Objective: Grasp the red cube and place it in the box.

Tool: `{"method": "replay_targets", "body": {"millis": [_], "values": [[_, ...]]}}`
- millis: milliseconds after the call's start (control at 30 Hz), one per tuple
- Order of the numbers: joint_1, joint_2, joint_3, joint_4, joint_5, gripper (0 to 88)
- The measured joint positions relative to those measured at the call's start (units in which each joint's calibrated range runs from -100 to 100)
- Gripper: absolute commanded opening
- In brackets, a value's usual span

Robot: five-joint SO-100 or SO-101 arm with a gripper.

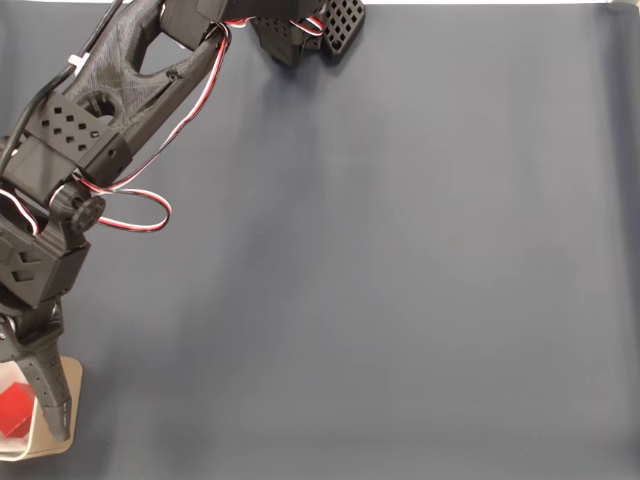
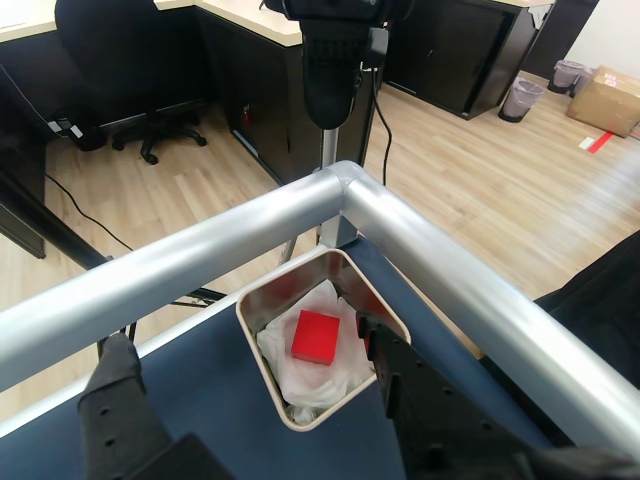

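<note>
The red cube (image 2: 315,335) lies on crumpled white lining inside the beige box (image 2: 262,345), which sits at the corner of the table. My gripper (image 2: 242,335) hangs open above the box, one finger (image 2: 115,385) to the left of it and the other (image 2: 390,360) along its right wall. Neither finger touches the cube. In the fixed view the box (image 1: 72,385) is at the bottom left edge with the cube (image 1: 13,410) showing inside it. There my gripper (image 1: 28,400) points down over it, and a dark finger (image 1: 52,400) covers part of the box.
A dark blue-grey mat (image 1: 400,300) covers the table. A black perforated part (image 1: 340,28) sits at the top edge. A silver metal rail (image 2: 450,270) frames the table corner just beyond the box. Behind it stand a black post (image 2: 330,60) and an office chair (image 2: 130,60).
</note>
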Motion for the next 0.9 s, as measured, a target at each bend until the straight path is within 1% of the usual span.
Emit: {"method": "replay_targets", "body": {"millis": [500,633,700,900], "values": [[0.0,0.0,0.0,-1.03,-0.54,49.3],[0.0,0.0,0.0,-1.03,-0.73,48.1],[0.0,0.0,0.0,-1.03,-0.73,46.1],[0.0,0.0,0.0,-1.03,-0.78,31.2]]}}
